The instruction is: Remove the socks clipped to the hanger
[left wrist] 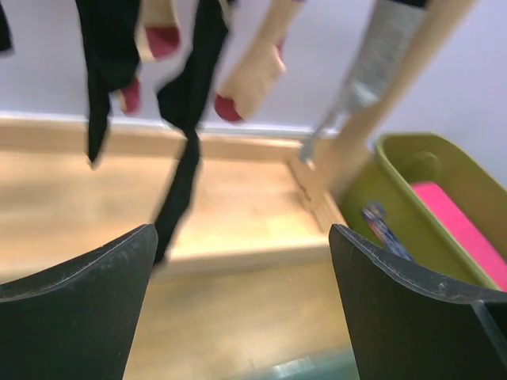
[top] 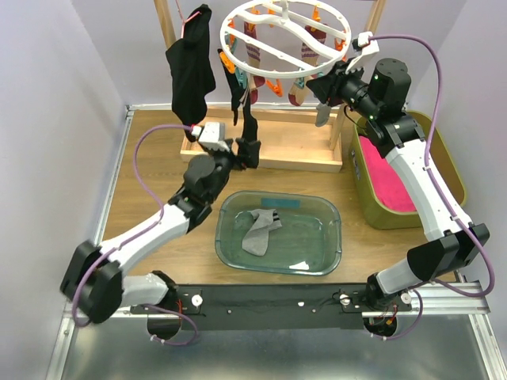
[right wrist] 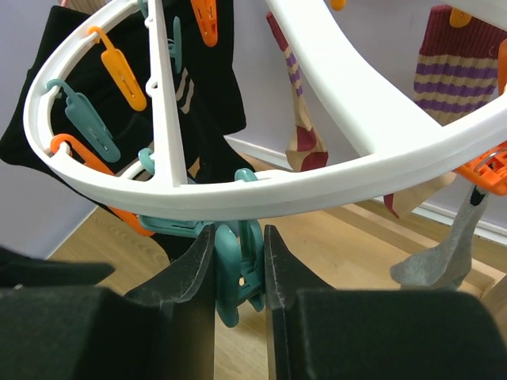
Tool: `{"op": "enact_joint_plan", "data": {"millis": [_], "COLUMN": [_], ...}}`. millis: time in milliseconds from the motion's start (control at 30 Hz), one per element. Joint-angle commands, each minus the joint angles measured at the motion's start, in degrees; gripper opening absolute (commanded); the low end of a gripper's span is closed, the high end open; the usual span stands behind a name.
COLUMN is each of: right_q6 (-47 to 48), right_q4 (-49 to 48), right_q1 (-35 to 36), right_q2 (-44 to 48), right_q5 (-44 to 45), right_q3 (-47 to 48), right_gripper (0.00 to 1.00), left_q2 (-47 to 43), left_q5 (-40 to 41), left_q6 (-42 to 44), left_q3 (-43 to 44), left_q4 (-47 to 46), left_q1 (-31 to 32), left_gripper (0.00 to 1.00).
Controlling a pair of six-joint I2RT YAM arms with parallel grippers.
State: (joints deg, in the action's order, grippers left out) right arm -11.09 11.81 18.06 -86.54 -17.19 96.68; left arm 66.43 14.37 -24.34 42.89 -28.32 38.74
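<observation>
The white ring hanger (top: 285, 36) hangs at the back with orange and teal pegs. Striped socks (top: 257, 59) and black socks (top: 238, 103) are clipped to it. A grey sock (top: 323, 112) hangs at its right edge from an orange peg and also shows in the right wrist view (right wrist: 447, 253). My right gripper (top: 325, 85) is under the ring's rim (right wrist: 238, 186). It is shut (right wrist: 240, 237) on a teal peg (right wrist: 236, 277) that holds no sock. My left gripper (top: 248, 150) is open and empty (left wrist: 242, 237). A dangling black sock (left wrist: 186, 142) hangs just ahead of it.
A clear teal tub (top: 317, 253) at the table's middle holds one grey sock (top: 257, 229). An olive bin (top: 444, 158) with a pink cloth stands at the right. A large black garment (top: 190, 67) hangs on the wooden frame (top: 269, 162) at the back.
</observation>
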Motion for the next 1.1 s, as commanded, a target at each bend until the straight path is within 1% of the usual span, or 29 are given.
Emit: {"op": "enact_joint_plan", "data": {"millis": [0, 33, 67, 133, 233, 267, 367, 400, 533, 600, 633, 667, 733, 767, 800, 833, 867, 900, 967, 1033, 1067], "right_q6": [-1.7, -1.9, -2.0, -2.3, -3.3, -3.4, -4.1, -4.3, -4.4, -4.6, -4.8, -5.2, -5.3, -5.3, -5.3, -5.3, -5.4, -5.4, -5.5, -5.3, -4.8], "right_q4": [4.2, 4.2, 4.4, 4.8, 6.1, 6.6, 9.2, 10.1, 13.9, 15.3, 15.8, 16.7, 18.6, 19.3, 20.1, 20.7, 21.8, 22.2, 22.8, 23.8, 25.2], "right_q1": [0.2, 0.2, 0.1, 0.2, 0.2, 0.2, 0.2, 0.2, 0.2, 0.2, 0.2, 0.1, 0.2, 0.2, 0.2, 0.2, 0.5, 0.6, 1.7, 3.1, 4.9], "right_q2": [2.2, 2.3, 2.4, 2.9, 4.0, 4.4, 5.7, 6.1, 8.7, 10.8, 11.4, 12.2, 13.5, 13.8, 13.9, 14.0, 14.1, 14.1, 13.9, 13.2, 11.9], "right_q5": [1.6, 1.5, 1.5, 1.3, 1.2, 1.5, 2.8, 3.6, 4.2, 3.3, 3.0, 2.6, 1.3, 0.8, -0.8, -1.7, -2.4, -3.7, -4.4, -4.1, -3.7], "right_q3": [-1.3, -1.4, -1.5, -1.5, -2.2, -2.5, -2.9, -3.3, -4.5, -5.1, -5.7, -6.1, -5.9, -5.6, -5.3, -5.0, -4.6, -4.5, -4.4, -3.3, -2.7], "right_gripper": [0.32, 0.34, 0.35, 0.39, 0.43, 0.47, 0.54, 0.58, 0.61, 0.64, 0.64, 0.64, 0.65, 0.65, 0.66, 0.66, 0.67, 0.67, 0.67, 0.67, 0.67], "left_q2": [11.5, 14.7, 16.1, 19.9, 23.2, 23.8, 25.8, 26.1, 28.7, 29.6, 30.5, 30.8, 30.7, 30.4, 30.0, 29.0, 28.5, 28.0, 26.0, 24.0, 23.4], "left_q5": [2.9, 2.8, 2.6, 4.8, 4.8, 5.3, 6.0, 6.1, 7.3, 5.4, 5.1, 5.0, 4.0, 3.0, 0.2, -0.7, -1.4, -1.7, -0.8, 2.5, 3.7], "left_q6": [7.6, 8.7, 9.7, 11.1, 12.1, 13.3, 16.3, 16.9, 19.7, 20.9, 21.1, 21.3, 21.3, 21.0, 20.6, 20.0, 19.9, 19.8, 20.4, 21.7, 22.2], "left_q3": [8.5, 9.4, 10.0, 11.5, 13.9, 14.5, 16.2, 16.9, 18.0, 18.6, 19.0, 19.4, 19.4, 19.2, 18.5, 18.1, 17.8, 17.1, 16.3, 15.4, 15.0], "left_q4": [-7.2, -8.0, -9.0, -12.0, -13.7, -13.9, -14.7, -15.4, -16.9, -18.5, -18.8, -18.8, -18.7, -18.7, -18.9, -18.9, -18.9, -18.8, -18.7, -18.4, -18.2], "left_q1": [-3.0, -3.3, -3.2, -3.2, -4.1, -4.2, -4.3, -4.4, -5.8, -6.5, -7.1, -7.1, -7.2, -7.1, -7.1, -7.1, -6.8, -6.3, -4.2, -2.0, -0.9], "left_gripper": [0.98, 0.98, 0.98, 0.98, 0.98, 0.98, 0.97, 0.97, 0.93, 0.84, 0.77, 0.59, 0.43, 0.28, 0.22, 0.17, 0.04, 0.00, 0.00, 0.00, 0.00]}}
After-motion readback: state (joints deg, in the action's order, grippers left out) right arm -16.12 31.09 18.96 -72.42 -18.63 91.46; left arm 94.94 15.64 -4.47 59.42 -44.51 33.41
